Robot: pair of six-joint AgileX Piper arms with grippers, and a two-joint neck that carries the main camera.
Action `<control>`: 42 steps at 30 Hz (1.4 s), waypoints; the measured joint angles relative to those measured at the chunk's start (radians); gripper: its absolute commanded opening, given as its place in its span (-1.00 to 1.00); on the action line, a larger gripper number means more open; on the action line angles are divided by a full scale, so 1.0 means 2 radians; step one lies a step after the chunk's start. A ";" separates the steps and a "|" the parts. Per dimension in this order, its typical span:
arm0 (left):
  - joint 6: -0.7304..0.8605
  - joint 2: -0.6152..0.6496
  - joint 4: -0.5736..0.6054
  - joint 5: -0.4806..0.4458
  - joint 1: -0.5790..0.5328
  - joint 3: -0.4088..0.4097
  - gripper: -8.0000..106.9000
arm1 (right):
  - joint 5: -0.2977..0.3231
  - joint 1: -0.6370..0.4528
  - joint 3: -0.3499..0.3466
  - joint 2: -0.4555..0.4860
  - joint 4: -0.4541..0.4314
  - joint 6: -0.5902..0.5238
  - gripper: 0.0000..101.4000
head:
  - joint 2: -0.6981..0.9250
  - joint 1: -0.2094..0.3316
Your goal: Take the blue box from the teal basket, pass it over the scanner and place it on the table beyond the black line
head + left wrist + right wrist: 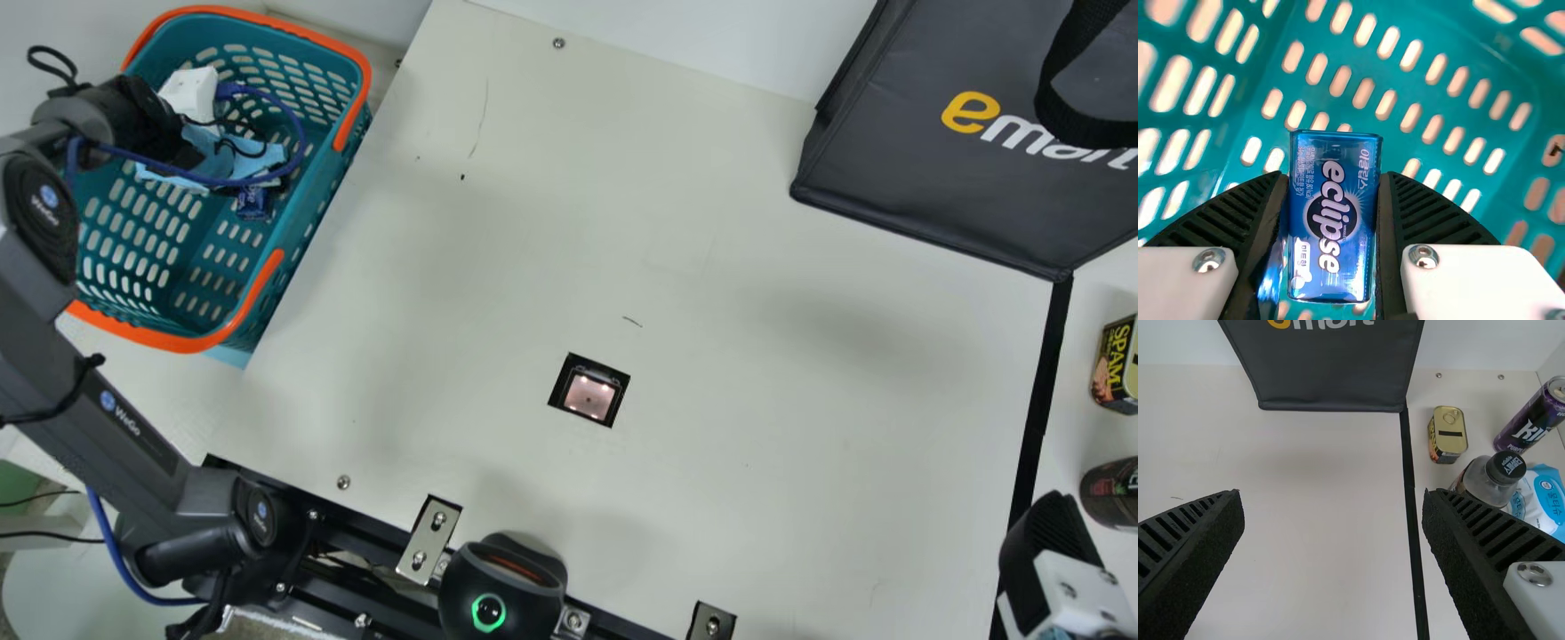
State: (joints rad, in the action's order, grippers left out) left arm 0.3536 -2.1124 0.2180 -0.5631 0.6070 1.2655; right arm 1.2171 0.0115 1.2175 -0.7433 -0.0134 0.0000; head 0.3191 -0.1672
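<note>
My left gripper is inside the teal basket in the main view, with the blue box at its tip. In the left wrist view, the ribbed fingers of the left gripper press both sides of the blue box, its printed face towards the camera and the perforated basket behind. The scanner window glows in the table. My right gripper is by the black line; in the right wrist view the right gripper is open, its fingers wide apart.
A dark bag stands at the back right. Beyond the black line are a yellow-topped can, a purple can, a black-capped bottle and a white-blue pack. A device with a green ring stands at the near edge.
</note>
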 measured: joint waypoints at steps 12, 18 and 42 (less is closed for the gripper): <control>0.020 0.104 0.014 -0.033 0.003 -0.024 -1.00 | 0.000 0.000 0.000 0.000 0.000 0.000 0.87 | 0.000 0.000; 0.026 0.158 0.020 -0.055 -0.001 -0.031 -1.00 | 0.000 0.000 0.000 0.000 0.000 0.000 0.87 | 0.000 0.000; -0.030 0.333 -0.001 -0.112 -0.102 -0.071 -1.00 | 0.000 0.000 0.000 0.000 0.000 0.000 0.87 | -0.001 0.000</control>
State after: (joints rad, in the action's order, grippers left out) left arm 0.2929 -1.4456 0.2163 -0.7868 0.4033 1.1242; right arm 1.2164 0.0115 1.2175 -0.7433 -0.0134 0.0000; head 0.3175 -0.1672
